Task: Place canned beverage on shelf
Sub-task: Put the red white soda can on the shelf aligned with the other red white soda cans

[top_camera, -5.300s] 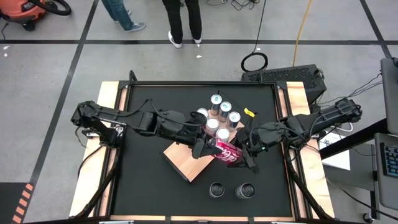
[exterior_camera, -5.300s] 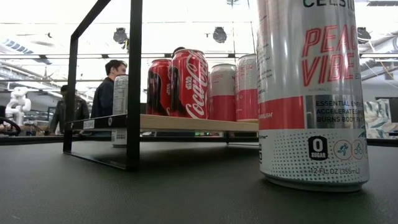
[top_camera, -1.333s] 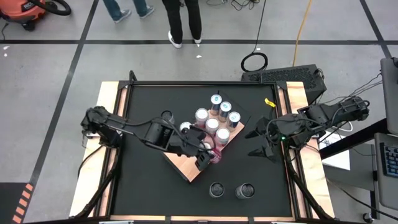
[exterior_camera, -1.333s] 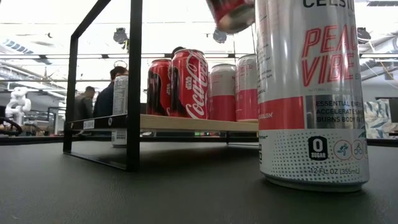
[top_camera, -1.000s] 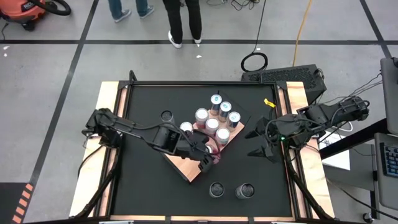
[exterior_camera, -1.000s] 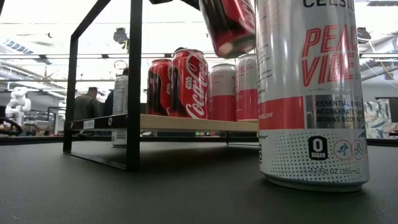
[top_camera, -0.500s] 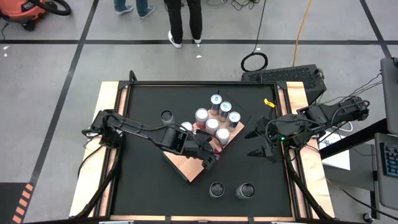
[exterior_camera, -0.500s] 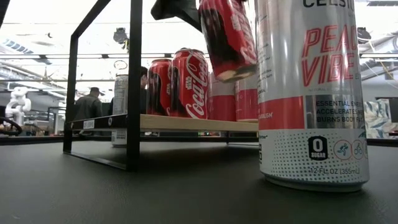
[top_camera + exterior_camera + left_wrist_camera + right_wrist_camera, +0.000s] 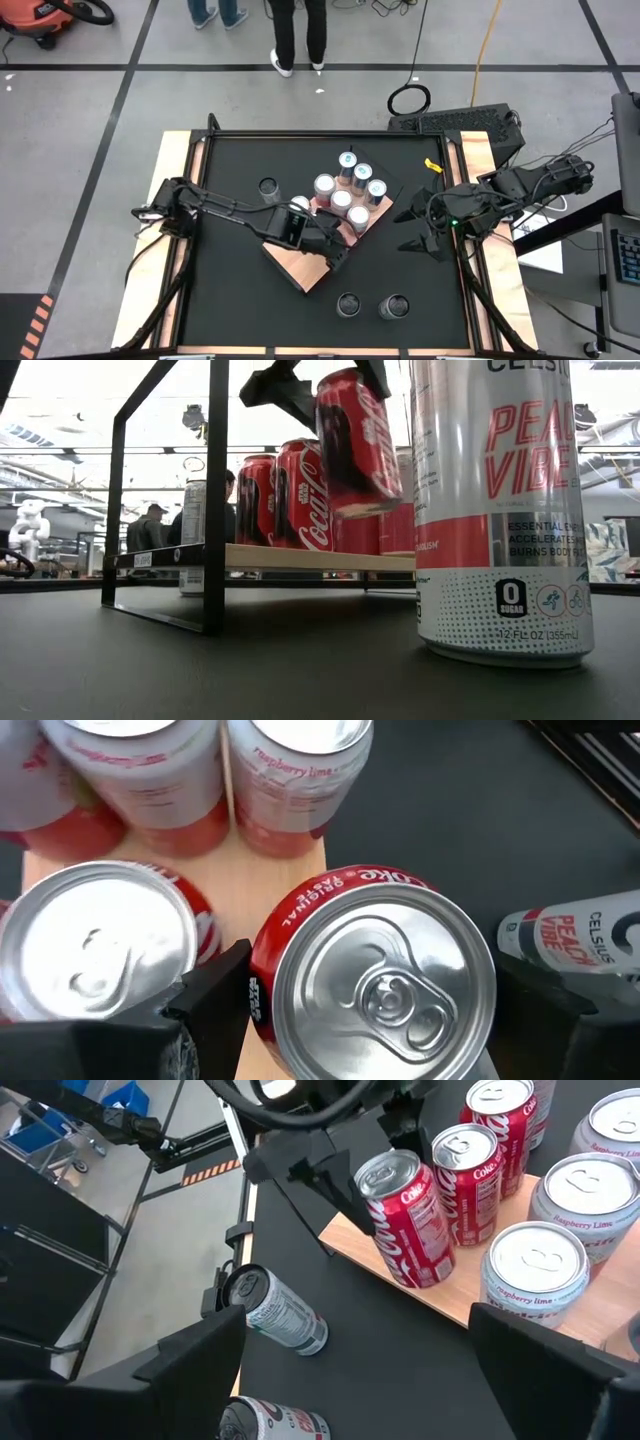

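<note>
The shelf (image 9: 300,270) is a light wooden board on a black frame, turned askew mid-table. It bears several pink-white cans (image 9: 341,200) and red cola cans (image 9: 305,495). My left gripper (image 9: 338,250) is shut on a red cola can (image 9: 358,440), which is tilted just above the board's near-right part (image 9: 445,1295). My right gripper (image 9: 408,232) hangs open to the right of the shelf, holding nothing. My left gripper pinches the red cola can by its side wall just under the top rim (image 9: 262,988), one finger (image 9: 215,1000) on each side. The fingers come from above, slanting down. The can hangs below them tilted, its bottom (image 9: 372,505) clear of the board.
A tall Celsius can (image 9: 500,510) and a second can (image 9: 348,303) stand on the black tabletop near its near edge. One more can (image 9: 267,187) stands left of the shelf. The shelf's near-left part (image 9: 290,258) is bare. People stand beyond the far edge.
My left gripper has come down toward the shelf with the red cola can. The can has turned from lying on its side to nearly upright and now hangs much lower, close above the board beside the standing cola cans.
</note>
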You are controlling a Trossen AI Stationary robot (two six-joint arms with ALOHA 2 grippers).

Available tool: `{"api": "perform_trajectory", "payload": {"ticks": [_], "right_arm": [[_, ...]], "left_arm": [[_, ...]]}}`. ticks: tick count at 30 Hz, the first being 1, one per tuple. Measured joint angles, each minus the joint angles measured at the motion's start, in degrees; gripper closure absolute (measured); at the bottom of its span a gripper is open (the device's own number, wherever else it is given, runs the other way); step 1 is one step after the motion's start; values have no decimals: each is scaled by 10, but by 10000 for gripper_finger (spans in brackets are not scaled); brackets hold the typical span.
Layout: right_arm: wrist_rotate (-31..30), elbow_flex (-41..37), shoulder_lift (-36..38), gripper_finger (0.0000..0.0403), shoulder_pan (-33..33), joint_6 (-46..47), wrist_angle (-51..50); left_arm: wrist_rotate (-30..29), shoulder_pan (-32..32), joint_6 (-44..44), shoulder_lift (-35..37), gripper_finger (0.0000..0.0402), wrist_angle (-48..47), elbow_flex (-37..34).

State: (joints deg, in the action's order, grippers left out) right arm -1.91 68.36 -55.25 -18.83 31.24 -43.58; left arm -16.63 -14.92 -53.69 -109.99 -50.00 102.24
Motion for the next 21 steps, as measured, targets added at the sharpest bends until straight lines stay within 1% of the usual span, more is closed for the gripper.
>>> {"api": "perform_trajectory", "payload": {"ticks": [9,21], "right_arm": [[0,0,0,41,0,-1,0],[0,0,0,41,0,-2,0]], "left_arm": [[-8,6,0,0,94,-2,0],[3,14,0,0,94,1,-12]]}}
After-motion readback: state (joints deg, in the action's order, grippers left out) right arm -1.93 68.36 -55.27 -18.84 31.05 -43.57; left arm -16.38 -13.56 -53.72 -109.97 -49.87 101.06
